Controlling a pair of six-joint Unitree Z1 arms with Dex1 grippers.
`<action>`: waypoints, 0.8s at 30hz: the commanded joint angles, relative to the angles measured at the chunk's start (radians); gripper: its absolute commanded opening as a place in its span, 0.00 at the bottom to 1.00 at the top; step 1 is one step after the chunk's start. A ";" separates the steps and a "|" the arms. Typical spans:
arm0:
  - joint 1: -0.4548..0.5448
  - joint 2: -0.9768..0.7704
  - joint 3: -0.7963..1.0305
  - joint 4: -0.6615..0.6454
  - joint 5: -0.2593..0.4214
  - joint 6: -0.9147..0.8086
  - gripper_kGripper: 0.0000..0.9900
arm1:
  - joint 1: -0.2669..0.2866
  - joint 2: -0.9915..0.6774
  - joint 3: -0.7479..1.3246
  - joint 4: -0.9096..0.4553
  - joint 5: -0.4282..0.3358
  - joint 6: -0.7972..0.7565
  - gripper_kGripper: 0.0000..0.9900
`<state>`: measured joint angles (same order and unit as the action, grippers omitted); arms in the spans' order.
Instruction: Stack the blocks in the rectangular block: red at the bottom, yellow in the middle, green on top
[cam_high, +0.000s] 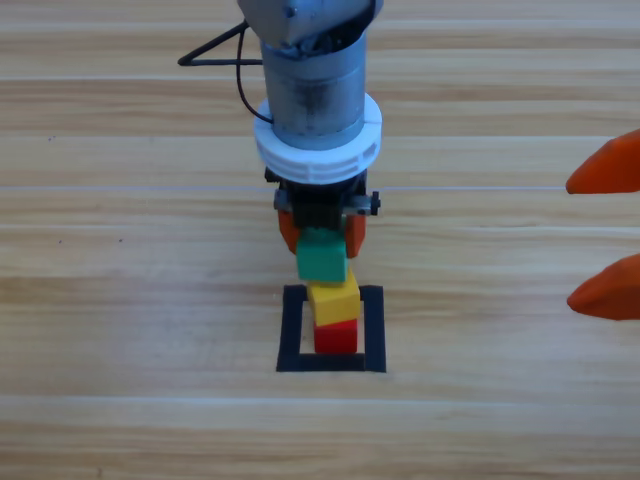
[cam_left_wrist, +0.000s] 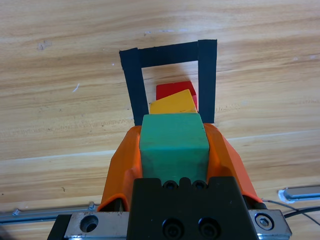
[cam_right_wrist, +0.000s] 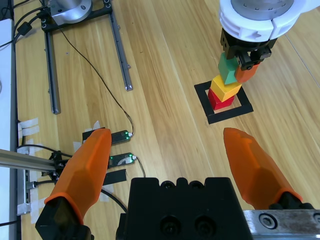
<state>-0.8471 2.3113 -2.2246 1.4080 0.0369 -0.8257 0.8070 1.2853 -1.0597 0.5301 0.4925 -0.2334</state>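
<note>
Nearest me in the left wrist view, my left gripper (cam_left_wrist: 174, 150) is clenched on the small matte teal-green cube (cam_left_wrist: 173, 146), one orange jaw on each side face. Just beyond it sits the small matte yellow cube (cam_left_wrist: 172, 104), resting on the small matte red cube (cam_left_wrist: 175, 90); both stand inside the flat black tape square outline (cam_left_wrist: 131, 85) on the wooden table (cam_left_wrist: 60, 60). The yellow cube looks slightly twisted against the red one.

From the high view the green cube is tilted and sits above and a little behind the yellow; I cannot tell whether they touch.

Step in hand, as I judge it: placing green on top, the last tier. Next I need to level the cube, centre it over the yellow top face, lower gently, then let go without nudging the stack.

My right gripper (cam_right_wrist: 172, 160) waits well off to the right edge, jaws spread wide, holding nothing.
</note>
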 joint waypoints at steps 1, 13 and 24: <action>-0.030 0.048 -0.009 0.006 -0.006 -0.013 0.00 | -0.002 -0.008 0.030 -0.015 0.005 -0.003 1.00; -0.030 0.053 -0.013 0.005 -0.005 -0.013 0.00 | -0.002 -0.009 0.032 -0.015 0.005 -0.003 1.00; -0.032 0.071 -0.015 0.005 -0.005 -0.020 0.00 | -0.002 -0.014 0.032 -0.015 0.005 -0.003 1.00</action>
<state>-0.8568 2.3203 -2.2387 1.4080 0.0369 -0.8261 0.8070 1.2852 -1.0581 0.5301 0.4925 -0.2334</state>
